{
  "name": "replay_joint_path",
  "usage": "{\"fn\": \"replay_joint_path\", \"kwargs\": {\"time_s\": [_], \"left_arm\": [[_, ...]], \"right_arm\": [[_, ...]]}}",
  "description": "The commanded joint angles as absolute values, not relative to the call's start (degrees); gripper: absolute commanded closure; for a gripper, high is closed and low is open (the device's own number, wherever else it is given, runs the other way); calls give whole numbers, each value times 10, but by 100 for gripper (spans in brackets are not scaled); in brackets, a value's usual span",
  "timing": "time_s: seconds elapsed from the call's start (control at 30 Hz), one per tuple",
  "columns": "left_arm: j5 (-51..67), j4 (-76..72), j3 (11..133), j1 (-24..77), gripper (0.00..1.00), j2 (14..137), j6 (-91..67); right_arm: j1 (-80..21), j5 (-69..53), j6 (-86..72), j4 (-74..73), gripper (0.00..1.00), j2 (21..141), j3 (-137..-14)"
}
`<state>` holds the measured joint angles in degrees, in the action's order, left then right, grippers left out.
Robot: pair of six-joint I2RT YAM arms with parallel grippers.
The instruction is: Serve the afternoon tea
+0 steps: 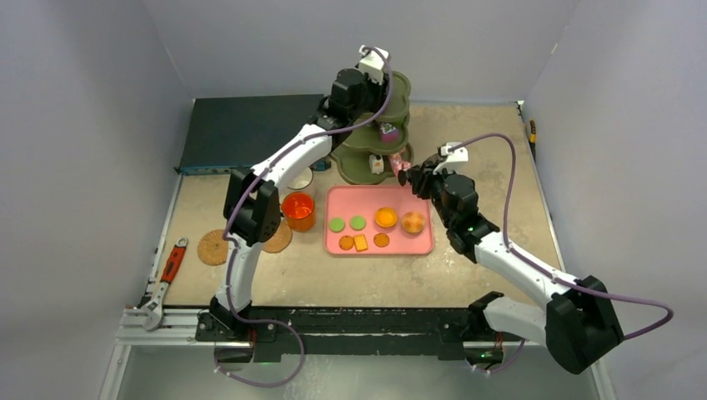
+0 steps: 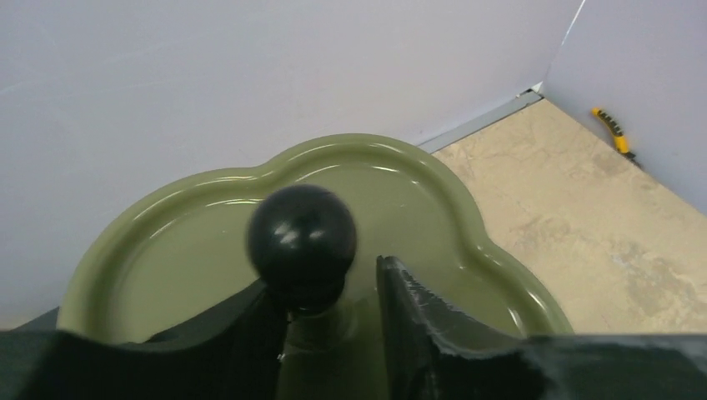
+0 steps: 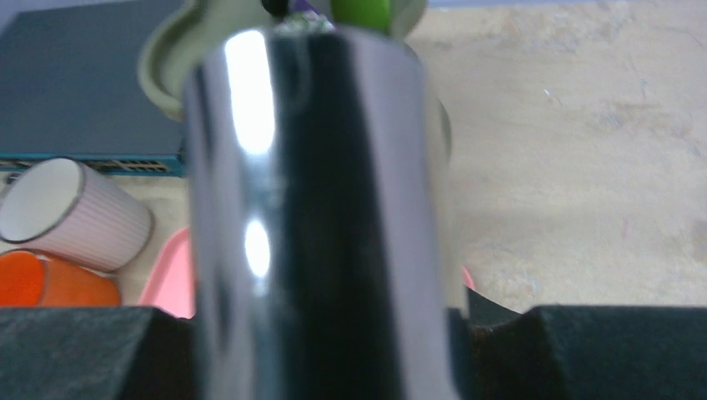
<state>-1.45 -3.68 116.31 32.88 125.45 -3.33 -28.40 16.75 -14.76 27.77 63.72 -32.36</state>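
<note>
The olive-green three-tier stand [image 1: 354, 171] is standing at the far middle of the table, just beyond the pink tray [image 1: 421, 243]. The left gripper [image 2: 329, 327] is reaching down onto its top tier, fingers [image 2: 421, 329] opening on either side of the post right under the black knob [image 2: 301, 236]. That arm is crossing over the white mug [image 3: 71, 212] and one cork coaster [image 1: 280, 238], hiding part of each; the other coaster [image 1: 213, 247] is lying clear to the near left. The orange mug [image 1: 298, 210] is sitting just left of the tray.

The right gripper [image 1: 406, 177] is hanging beside the stand's lowest tier, over the tray's far right corner, clamping a shiny silver-sided thing [image 3: 317, 217] that is blocking most of its own camera; I cannot tell what it is.

Green biscuits [image 1: 336, 224] and orange biscuits [image 1: 381, 240] are lying on the tray. A small cake [image 1: 388, 131] is sitting on the middle tier. The dark-blue box [image 1: 242, 133] is lying at the far left, a red-handled wrench [image 1: 167, 279] at the near left edge.
</note>
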Motion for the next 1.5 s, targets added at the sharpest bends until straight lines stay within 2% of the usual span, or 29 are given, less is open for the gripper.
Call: {"fn": "replay_joint_path", "kwargs": {"time_s": [0.0, 0.03, 0.13, 0.3, 0.47, 0.7, 1.2, 1.3, 1.47], "left_arm": [[-66, -46, 1186, 341, 42, 1202, -34], [-66, -38, 1185, 340, 31, 1196, -34], [-43, -5, 1178, 336, 15, 1175, -21], [39, 49, 1161, 307, 4, 1143, -16], [116, 78, 1162, 263, 3, 1130, -31], [167, 98, 1145, 240, 2, 1108, -20], [184, 107, 1094, 225, 2, 1063, -2], [189, 107, 1091, 221, 2, 1062, -3], [230, 106, 1106, 216, 2, 1074, 13]], "right_arm": [[-290, 123, -133, 330, 81, 625, -386], [-292, 118, -132, 333, 81, 627, -394], [-300, 105, -130, 342, 81, 640, -420], [-322, 103, -119, 359, 81, 680, -465], [-330, 101, -115, 379, 81, 716, -495], [-335, 117, -98, 414, 80, 762, -521], [-335, 163, -72, 509, 79, 866, -552], [-338, 162, -75, 503, 75, 877, -557], [-348, 167, -78, 495, 58, 875, -553]]}}
